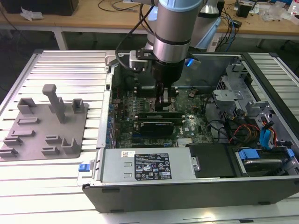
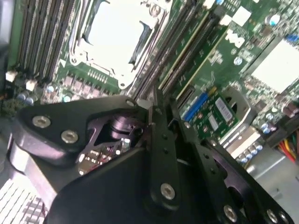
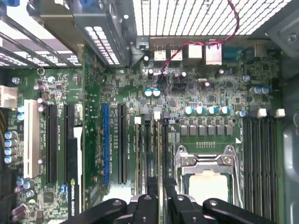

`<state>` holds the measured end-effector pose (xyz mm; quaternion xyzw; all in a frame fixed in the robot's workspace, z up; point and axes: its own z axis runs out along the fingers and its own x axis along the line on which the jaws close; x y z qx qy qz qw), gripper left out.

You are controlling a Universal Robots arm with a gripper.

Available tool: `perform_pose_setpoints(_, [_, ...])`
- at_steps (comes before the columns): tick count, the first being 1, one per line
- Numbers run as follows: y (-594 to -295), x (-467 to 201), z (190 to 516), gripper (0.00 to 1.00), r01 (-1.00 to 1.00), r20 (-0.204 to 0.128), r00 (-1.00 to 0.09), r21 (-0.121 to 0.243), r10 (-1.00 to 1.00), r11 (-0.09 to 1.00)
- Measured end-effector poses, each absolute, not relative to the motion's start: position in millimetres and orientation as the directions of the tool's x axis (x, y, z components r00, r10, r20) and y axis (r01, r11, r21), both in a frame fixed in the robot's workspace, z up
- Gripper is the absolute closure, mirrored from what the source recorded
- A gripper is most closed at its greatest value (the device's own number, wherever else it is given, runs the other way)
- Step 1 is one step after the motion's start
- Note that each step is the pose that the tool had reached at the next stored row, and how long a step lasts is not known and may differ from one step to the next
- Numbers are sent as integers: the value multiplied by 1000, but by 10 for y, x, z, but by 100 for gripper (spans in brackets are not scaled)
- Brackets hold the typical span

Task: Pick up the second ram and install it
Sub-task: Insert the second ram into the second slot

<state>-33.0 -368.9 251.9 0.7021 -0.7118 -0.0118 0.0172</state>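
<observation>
Inside the computer case (image 1: pixel 261 88), your gripper (image 3: pixel 158 186) sits low over the memory slots (image 3: pixel 150 149) beside the processor socket (image 3: pixel 205 172), fingers nearly together on the second ram (image 2: pixel 184 56), whose long axis runs along the slots.

I work in an electronics lab or workshop. My big grey robot arm (image 1: pixel 172 28) reaches into an opened black desktop computer case (image 1: pixel 196 186) lying on a ribbed white metal work surface (image 1: pixel 60 70). A grey moulded parts fixture (image 1: pixel 44 123) sits beside it. Long wooden benches (image 1: pixel 103 16) strewn with cables stand behind.
</observation>
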Motion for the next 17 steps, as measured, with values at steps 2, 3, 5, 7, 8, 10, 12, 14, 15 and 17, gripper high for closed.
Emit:
perform_pose_setpoints(2, [-3689, -272, 2519, 83, -999, 8, -14, 41, -1000, 14])
perform_pose_setpoints(3, [-3689, -231, 2519, 83, -999, 8, -13, 41, -1000, 14])
perform_pose_setpoints(5, [-3689, -217, 2519, 83, -999, 8, -14, 41, -1000, 14])
perform_pose_setpoints(7, [-3689, -206, 2519, 84, -999, 8, -14, 41, -1000, 14])
perform_pose_setpoints(8, [-3689, -200, 2519, 84, -999, 8, -14, 41, -1000, 14])
perform_pose_setpoints(10, [-3689, -190, 2519, 92, -999, 8, -14, 41, -1000, 14])
perform_pose_setpoints(12, [-3688, -191, 2516, 92, -999, 8, -14, 33, -1000, 14])
perform_pose_setpoints(14, [-3688, -195, 2514, 92, -1000, 8, -14, 26, -1000, 14])
perform_pose_setpoints(15, [-3688, -195, 2515, 92, -1000, 8, -14, 26, -1000, 14])
perform_pose_setpoints(17, [-3688, -195, 2515, 92, -1000, 8, -14, 24, -1000, 14])
